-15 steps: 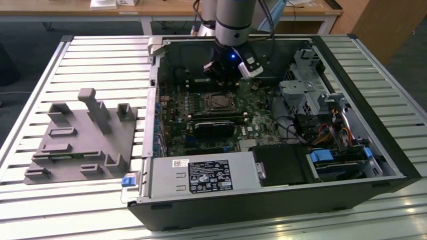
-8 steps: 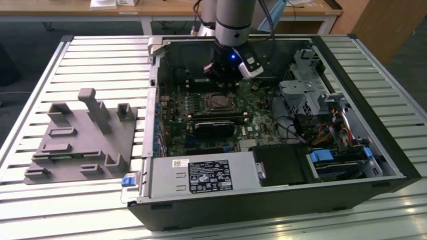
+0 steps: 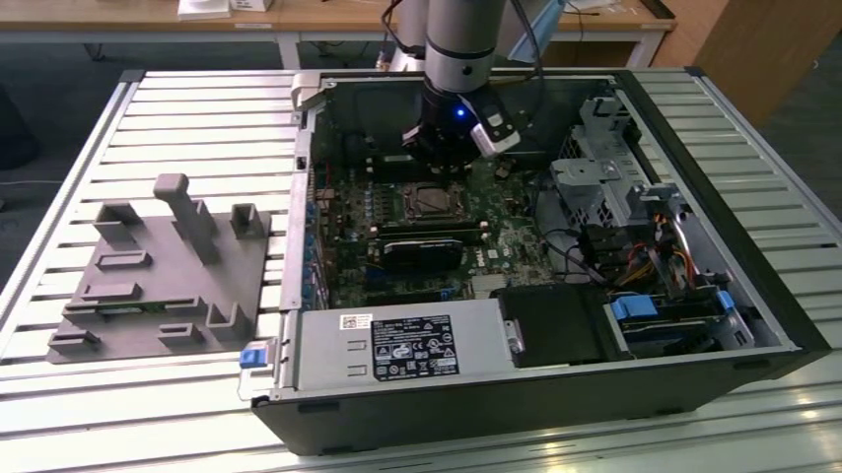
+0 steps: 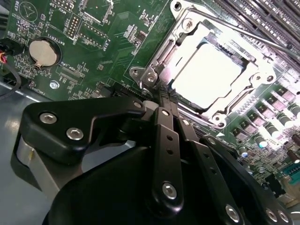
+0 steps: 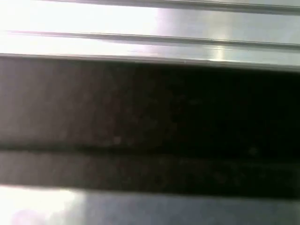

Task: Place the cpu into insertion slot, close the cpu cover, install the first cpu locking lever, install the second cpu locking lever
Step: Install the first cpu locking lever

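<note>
Nearest in second wrist view: gripper [image 4: 161, 96], black fingers pressed together to a narrow tip, nothing pinched between them. Tip down at the near corner of the insertion slot [image 4: 154, 61], right by a silvery corner bracket w/ screw; touching or just above, can't tell.

Just beyond the tip: cpu [image 4: 211, 70], pale square face, lying flat inside the slot. Around it the cpu cover [image 4: 248, 82], silvery frame w/ open window, looks folded down over the chip edges. So chip and cover judged already in place; work now at the slot's edge, prob. lever stage. Thin metal rod along the slot's far side [image 4: 276, 44], likely a locking lever, latched or not unclear. Slot lies straight ahead of the tip, square, no long axis to speak of.

Farther out on green motherboard [image 4: 117, 28]: round coin battery [image 4: 41, 51], white printed markings, too small to read reliably.

Exterior view: gripper [image 3: 445, 158] low inside open pc case [image 3: 736, 197] on slatted counter [image 3: 197, 118], slot [image 3: 428, 200] just in front of it. Grey fixture block [image 3: 158, 266] well apart toward exterior view's left. White sticker on psu [image 3: 401, 347], text unreadable.
</note>
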Motion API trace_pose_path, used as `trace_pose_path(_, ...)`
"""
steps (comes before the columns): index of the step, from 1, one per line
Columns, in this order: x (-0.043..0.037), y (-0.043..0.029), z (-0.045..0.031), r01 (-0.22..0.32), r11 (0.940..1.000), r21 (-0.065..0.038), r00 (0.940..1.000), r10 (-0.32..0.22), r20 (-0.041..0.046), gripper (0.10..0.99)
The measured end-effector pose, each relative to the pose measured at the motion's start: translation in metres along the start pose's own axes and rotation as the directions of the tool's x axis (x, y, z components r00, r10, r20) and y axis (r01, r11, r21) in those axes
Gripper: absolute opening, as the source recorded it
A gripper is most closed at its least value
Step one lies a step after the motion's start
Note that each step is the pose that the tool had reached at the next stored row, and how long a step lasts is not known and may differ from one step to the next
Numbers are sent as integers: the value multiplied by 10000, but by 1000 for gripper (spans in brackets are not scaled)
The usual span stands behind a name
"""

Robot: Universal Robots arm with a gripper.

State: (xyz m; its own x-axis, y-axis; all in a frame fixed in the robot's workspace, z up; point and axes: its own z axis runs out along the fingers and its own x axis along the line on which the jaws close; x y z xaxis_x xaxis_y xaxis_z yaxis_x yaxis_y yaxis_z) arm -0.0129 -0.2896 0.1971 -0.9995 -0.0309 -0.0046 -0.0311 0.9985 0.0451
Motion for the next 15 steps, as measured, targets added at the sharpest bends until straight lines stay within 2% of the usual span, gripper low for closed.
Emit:
trace_pose_path(4, -6, 14, 6, 1, 10000, -29, 10000, -1, 2, 114)
trace_pose_path(10, -6, 28, 6, -2, 9999, -156, 10000, 2, 7, 114)
trace_pose_path(15, -6, 31, -55, 0, 9999, -154, 10000, 1, 6, 114)
